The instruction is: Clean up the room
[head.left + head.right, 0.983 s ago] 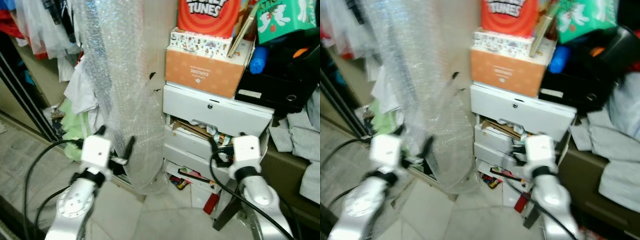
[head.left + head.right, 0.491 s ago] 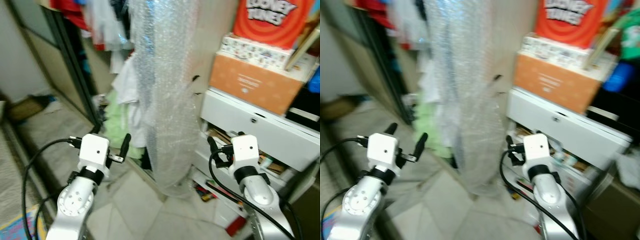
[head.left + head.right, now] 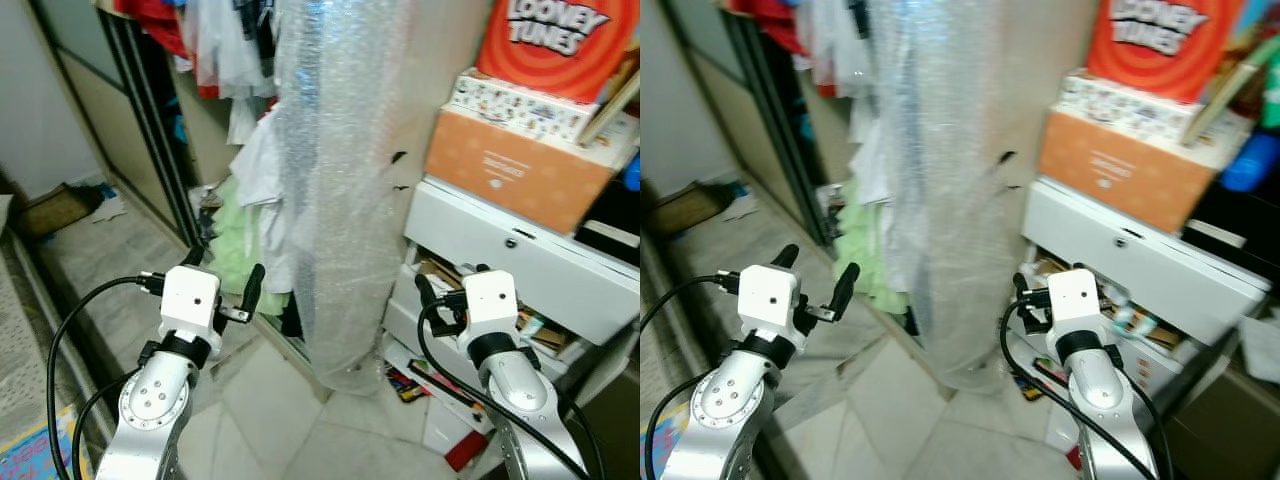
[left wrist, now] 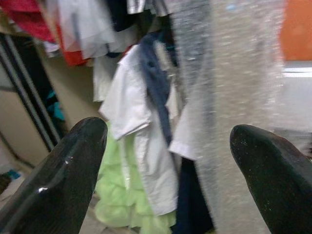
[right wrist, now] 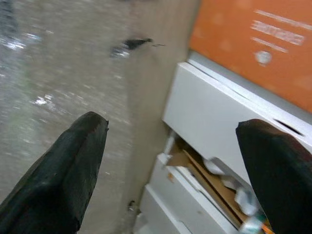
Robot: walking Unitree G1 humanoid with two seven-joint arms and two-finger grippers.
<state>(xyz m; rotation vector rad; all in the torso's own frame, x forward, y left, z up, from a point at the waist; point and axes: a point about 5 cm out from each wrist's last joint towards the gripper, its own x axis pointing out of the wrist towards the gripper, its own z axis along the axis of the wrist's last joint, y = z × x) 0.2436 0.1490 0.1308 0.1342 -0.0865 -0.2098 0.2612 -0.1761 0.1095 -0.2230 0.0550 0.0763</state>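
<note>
Both arms are raised in front of me with nothing in them. My left gripper [image 3: 224,276] is open, facing a heap of white and pale green clothes [image 3: 243,225] spilling from a wardrobe. My right gripper [image 3: 449,286] is open too, facing a white drawer unit [image 3: 500,250] whose lower drawers [image 5: 195,180] hang ajar, stuffed with papers. A tall roll of bubble wrap [image 3: 345,180] stands upright between the two. In the left wrist view a white shirt [image 4: 141,131] hangs over a green garment [image 4: 122,200].
An orange box [image 3: 510,165] and a red Looney Tunes box [image 3: 560,40] are stacked on the drawer unit. Small red and mixed litter [image 3: 408,384] lies on the tiled floor at its foot. A dark sliding-door frame [image 3: 150,150] borders the wardrobe at the left.
The camera has swung to the left, so the wardrobe and floor at the left have come into view and the boxes have slid right. Both grippers stay open in front of me.
</note>
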